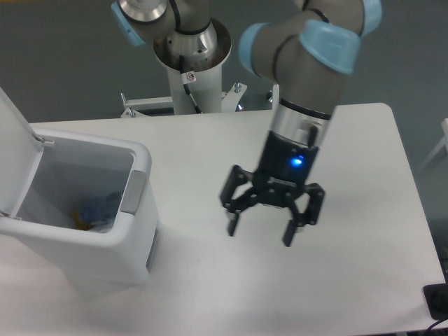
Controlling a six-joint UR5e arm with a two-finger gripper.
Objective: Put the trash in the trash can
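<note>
White plastic makes up the trash can (84,241), a large rectangular bin that stands at the left edge of the table (294,140), with its hinged lid (12,150) flipped up and back on the far left side and a grey push panel (133,192) set into the right rim. Down inside the open bin, near the bottom, lies the plastic water bottle (94,212); only a blurred bluish shape with a touch of yellow beside it can be made out, so its exact pose cannot be told. The crumpled paper packet cannot be made out anywhere in this single camera view. Well to the right of the bin, over the bare middle of the tabletop, hangs the gripper (257,234), pointing downward with a blue light glowing on its black body. Its two black fingers (288,234) stand wide apart, and nothing is held between them. The arm (308,77), grey with pale blue joint caps, rises from the gripper toward the top of the picture, and its base column (192,63) stands behind the table's far edge.
</note>
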